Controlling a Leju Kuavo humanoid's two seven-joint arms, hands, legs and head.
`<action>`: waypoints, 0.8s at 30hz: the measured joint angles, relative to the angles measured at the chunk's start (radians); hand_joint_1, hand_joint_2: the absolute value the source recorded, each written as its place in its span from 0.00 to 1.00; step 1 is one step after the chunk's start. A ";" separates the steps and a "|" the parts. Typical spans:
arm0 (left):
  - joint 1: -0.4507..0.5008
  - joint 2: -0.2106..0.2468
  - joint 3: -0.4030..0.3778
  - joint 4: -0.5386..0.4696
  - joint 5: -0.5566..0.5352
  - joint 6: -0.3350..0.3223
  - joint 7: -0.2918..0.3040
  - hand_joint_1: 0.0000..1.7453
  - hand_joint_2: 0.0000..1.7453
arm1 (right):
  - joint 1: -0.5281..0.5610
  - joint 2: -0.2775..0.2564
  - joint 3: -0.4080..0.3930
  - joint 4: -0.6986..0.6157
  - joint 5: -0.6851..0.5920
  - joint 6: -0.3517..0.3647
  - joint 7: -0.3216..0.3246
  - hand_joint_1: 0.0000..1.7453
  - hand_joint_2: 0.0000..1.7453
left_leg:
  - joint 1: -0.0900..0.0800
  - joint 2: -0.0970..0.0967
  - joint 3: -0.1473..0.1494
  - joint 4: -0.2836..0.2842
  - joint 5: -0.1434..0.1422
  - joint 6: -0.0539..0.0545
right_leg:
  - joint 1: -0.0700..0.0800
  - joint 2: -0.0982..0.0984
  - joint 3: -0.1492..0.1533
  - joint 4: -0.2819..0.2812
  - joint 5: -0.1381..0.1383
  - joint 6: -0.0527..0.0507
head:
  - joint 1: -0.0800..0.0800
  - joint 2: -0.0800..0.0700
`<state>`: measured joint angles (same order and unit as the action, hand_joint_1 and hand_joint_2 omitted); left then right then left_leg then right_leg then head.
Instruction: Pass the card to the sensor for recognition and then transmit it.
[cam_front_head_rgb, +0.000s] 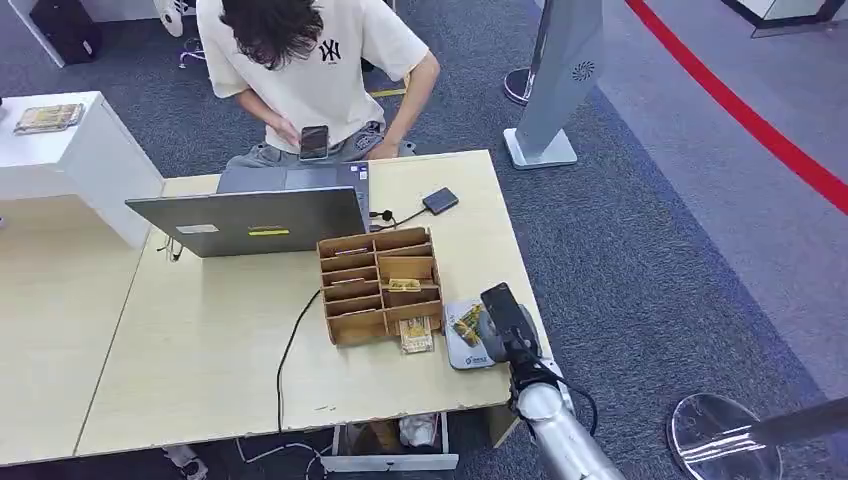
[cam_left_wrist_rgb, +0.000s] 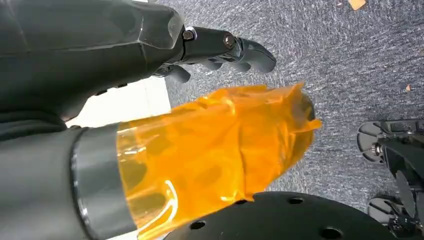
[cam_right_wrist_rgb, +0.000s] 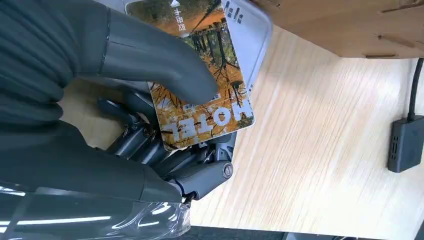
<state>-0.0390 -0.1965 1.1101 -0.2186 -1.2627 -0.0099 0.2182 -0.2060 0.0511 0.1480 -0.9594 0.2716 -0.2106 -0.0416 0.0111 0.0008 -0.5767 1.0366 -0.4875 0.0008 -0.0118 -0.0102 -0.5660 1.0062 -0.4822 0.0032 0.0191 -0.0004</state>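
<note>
Your right hand (cam_right_wrist_rgb: 150, 125) grips the orange autumn-leaf hotel key card (cam_right_wrist_rgb: 202, 75), thumb pressed on its printed face and darker fingers curled beneath it. The card sits directly over the flat pale-grey card reader sensor (cam_right_wrist_rgb: 252, 30), which lies on the light wooden table (cam_right_wrist_rgb: 320, 150) near its right edge; whether card and reader touch, you cannot tell. In the head view the right hand (cam_front_head_rgb: 505, 325) hovers at that reader (cam_front_head_rgb: 462, 350), just beside the brown wooden slotted card organiser box (cam_front_head_rgb: 380, 283). One more card (cam_front_head_rgb: 416, 335) lies on the table against the box front, another rests in a slot (cam_front_head_rgb: 404, 285). A small dark-grey rectangular hub (cam_front_head_rgb: 440, 200) lies near the far edge, cabled toward the open grey laptop (cam_front_head_rgb: 250, 222). A person in a cream T-shirt (cam_front_head_rgb: 315, 70) sits beyond the table, holding a phone (cam_front_head_rgb: 313, 142). Your left hand (cam_left_wrist_rgb: 220, 47) hangs over grey carpet (cam_left_wrist_rgb: 360, 60), fingers loosely curled and holding nothing, its thumb wrapped in amber film (cam_left_wrist_rgb: 215, 145).
</note>
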 joint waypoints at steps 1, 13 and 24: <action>0.000 0.000 0.000 0.000 0.000 0.000 0.000 0.00 0.00 | 0.000 0.001 0.000 0.000 0.001 0.000 0.000 1.00 1.00 | 0.000 0.000 0.000 0.000 0.000 0.000 | 0.000 0.000 0.000 0.000 0.000 0.000 | 0.000 0.000; 0.000 -0.003 0.006 0.000 0.006 -0.002 0.000 0.00 0.00 | -0.002 0.011 -0.002 0.003 0.010 0.003 0.010 1.00 1.00 | 0.000 0.000 0.001 0.000 0.000 0.000 | 0.000 0.001 0.001 0.000 0.000 0.000 | 0.000 0.000; 0.000 -0.004 0.008 0.000 0.011 -0.003 0.000 0.00 0.00 | -0.003 0.016 -0.008 0.006 0.010 0.008 0.009 1.00 1.00 | 0.000 0.001 0.002 0.000 0.000 0.000 | 0.000 0.001 0.001 0.000 0.000 0.000 | 0.000 0.000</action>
<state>-0.0390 -0.2003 1.1185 -0.2186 -1.2520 -0.0130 0.2182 -0.2089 0.0671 0.1404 -0.9537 0.2819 -0.2029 -0.0324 0.0112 0.0014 -0.5749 1.0366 -0.4875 0.0007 -0.0117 -0.0091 -0.5647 1.0062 -0.4821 0.0031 0.0195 -0.0004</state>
